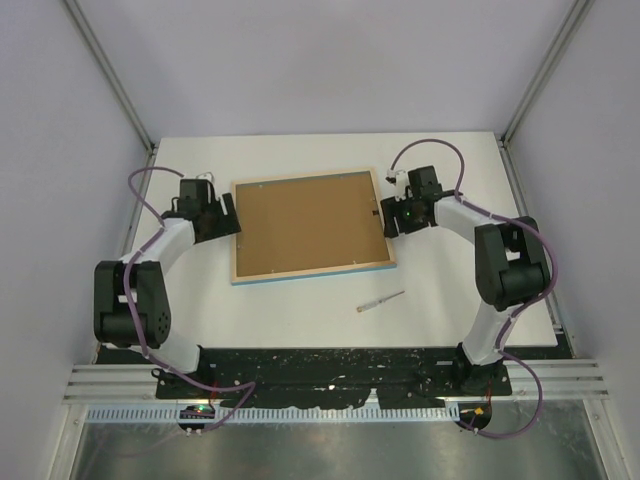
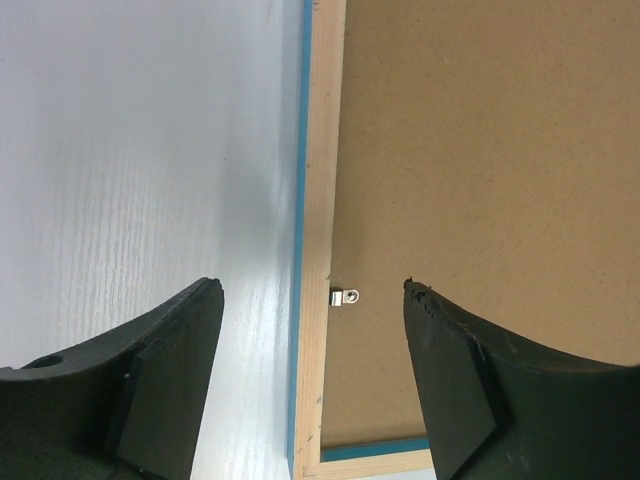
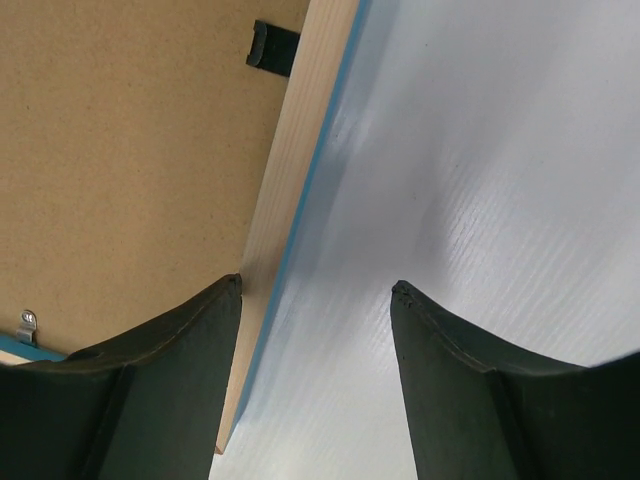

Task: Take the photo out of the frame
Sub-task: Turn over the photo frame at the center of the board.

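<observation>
The frame (image 1: 311, 271) lies face down in the middle of the table, its light wood back and thin blue edge showing. A plain brown backing board (image 1: 308, 226) fills it, and the photo is hidden beneath. My left gripper (image 1: 232, 215) stands open at the frame's left side, its jaws straddling the wood rail (image 2: 318, 200) near a small metal clip (image 2: 346, 296). On the frame's right side my right gripper (image 1: 385, 215) is open too, one finger over the rail (image 3: 300, 130) and the other over bare table. Neither gripper holds anything.
A thin pen-like tool (image 1: 380, 301) lies on the white table in front of the frame's near right corner. A black tab (image 3: 272, 46) sits on the right rail. Walls enclose the table on three sides.
</observation>
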You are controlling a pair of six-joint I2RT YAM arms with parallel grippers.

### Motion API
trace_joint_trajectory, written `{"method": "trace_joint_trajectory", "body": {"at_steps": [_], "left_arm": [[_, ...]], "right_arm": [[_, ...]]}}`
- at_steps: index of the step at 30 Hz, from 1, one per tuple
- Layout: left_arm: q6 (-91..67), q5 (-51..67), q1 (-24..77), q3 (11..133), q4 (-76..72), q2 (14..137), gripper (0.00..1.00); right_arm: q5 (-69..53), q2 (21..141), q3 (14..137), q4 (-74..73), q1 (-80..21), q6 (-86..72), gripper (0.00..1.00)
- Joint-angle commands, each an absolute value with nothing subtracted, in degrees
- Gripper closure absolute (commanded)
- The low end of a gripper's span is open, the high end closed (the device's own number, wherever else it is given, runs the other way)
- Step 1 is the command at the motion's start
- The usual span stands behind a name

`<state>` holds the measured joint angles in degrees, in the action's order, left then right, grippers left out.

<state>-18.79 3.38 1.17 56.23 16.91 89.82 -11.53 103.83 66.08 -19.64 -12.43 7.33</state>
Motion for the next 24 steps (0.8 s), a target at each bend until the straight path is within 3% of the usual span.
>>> {"method": "trace_joint_trajectory", "body": {"at_steps": [1, 3, 24], "left_arm": [[-16.61, 0.97, 1.58, 58.27, 17.31, 85.53, 0.23], [-15.74, 1.14, 1.67, 58.27, 17.49, 83.86, 0.03], [-0.26, -1.06, 1.58, 54.41, 30.49, 59.60, 0.00]], "right_arm": [[-9.57, 106.17, 69.60, -18.10, -13.01, 5.01, 0.34], [-10.63, 106.35, 70.39, -18.28, -13.01, 4.22, 0.34], [-2.11, 104.59, 63.38, -19.86, -13.97, 4.39, 0.39]]}}
